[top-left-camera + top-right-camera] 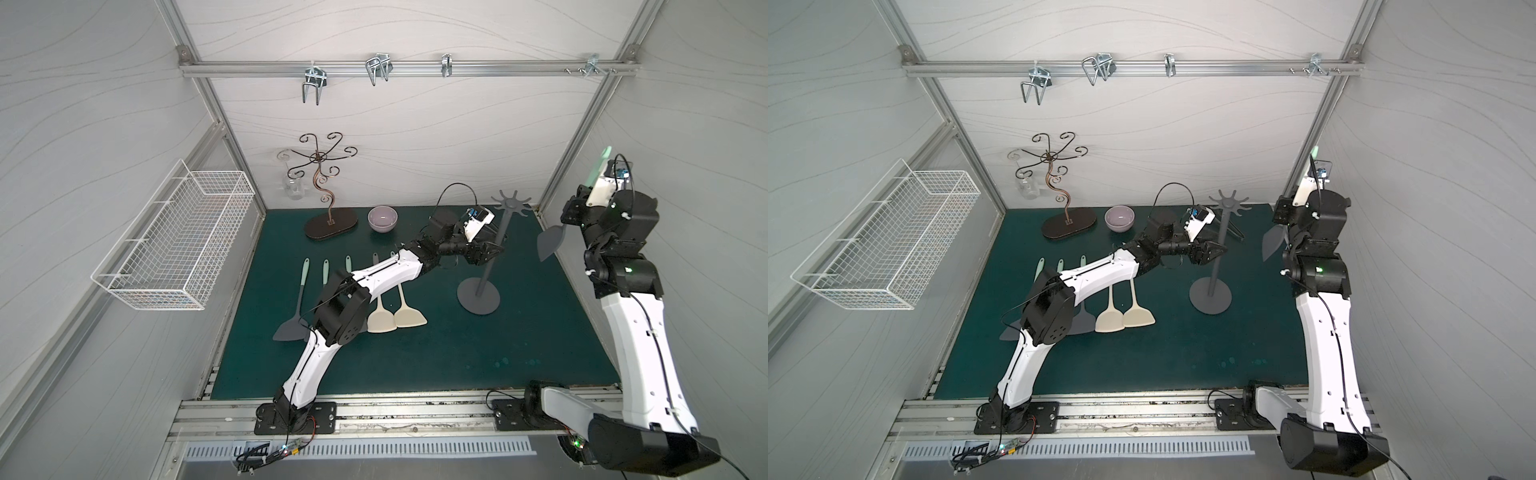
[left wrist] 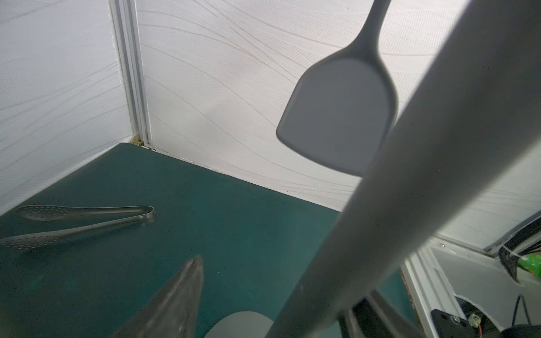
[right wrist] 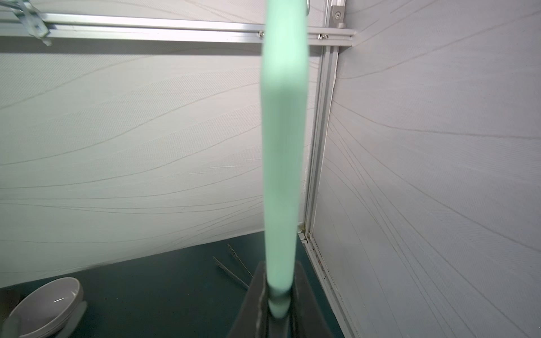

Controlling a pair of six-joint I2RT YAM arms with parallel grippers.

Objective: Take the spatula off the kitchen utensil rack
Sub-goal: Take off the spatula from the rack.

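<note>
Your right gripper [image 3: 279, 292]: jaws pinched tight on the mint-green handle of the spatula with the flat dark grey blade [image 1: 550, 244]. Grip sits low on the handle, just above the grey neck.

Spatula is already off the dark grey kitchen utensil rack with round base, thin pole and star crown of hooks [image 1: 478, 300]. It hangs in the air at 3 o'clock of the crown, clear of every hook. Handle points up toward the right wall, blade down and tilted, off the dark green mat [image 1: 415, 365]. Rack stands upright, roughly 3 o'clock from mat centre.

Your left gripper [image 1: 494, 251] is at the pole, about halfway up, jaws spread wide and holding nothing. Left wrist view shows the pole running between the fingers [image 2: 181, 298], that one well clear of it. Can't tell whether the other finger touches the pole.

Rest of the mat:
- Row of loose spatulas lying flat at 9 o'clock, partly under your left arm: mint-handled grey ones [image 1: 293, 328] and two cream ones [image 1: 409, 316].
- Lilac ceramic bowl [image 1: 382, 219] at 12 o'clock.
- Brown scrolled-wire stand on an oval base [image 1: 331, 224] at 11 o'clock.
- Perforated steel tongs [image 2: 82, 222] flat on the mat behind the rack, about 1 o'clock.
</note>
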